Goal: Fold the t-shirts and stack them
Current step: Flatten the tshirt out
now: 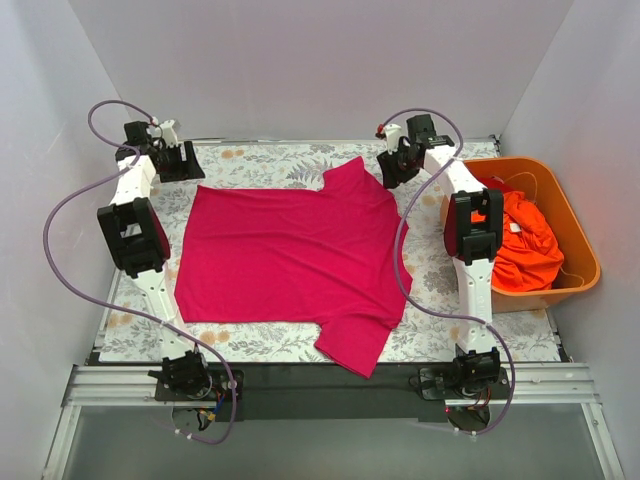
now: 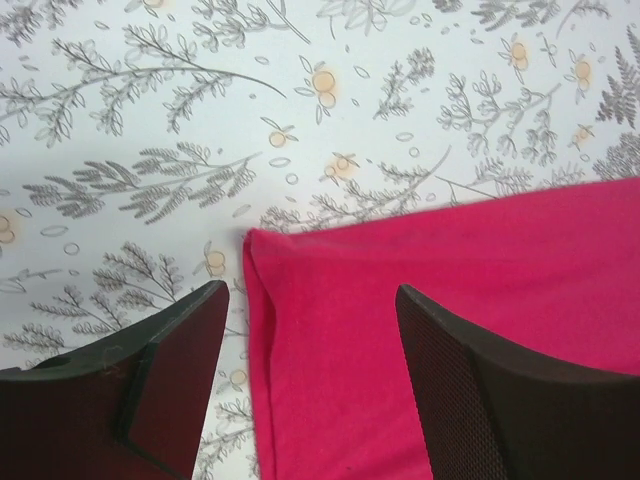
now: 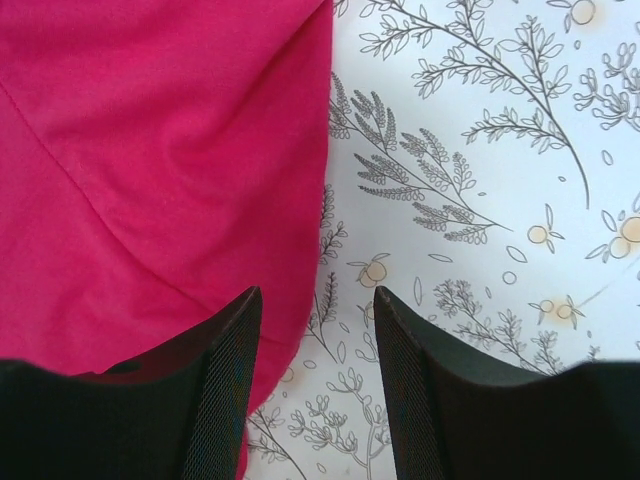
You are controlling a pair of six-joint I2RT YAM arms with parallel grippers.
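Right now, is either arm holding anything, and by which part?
Nothing is held. The left gripper hangs with jaws open over a corner of the pink t-shirt; the right gripper, jaws open too, straddles an edge of it.

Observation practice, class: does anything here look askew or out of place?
The magenta t-shirt lies flat, but its near sleeve runs off the floral table cover onto the dark strip at the front edge. The orange shirts sit crumpled in the tub. Nothing looks spilled or damaged.

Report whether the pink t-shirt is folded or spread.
Spread: the pink t-shirt lies flat on the table, both sleeves sticking out, body not doubled over.
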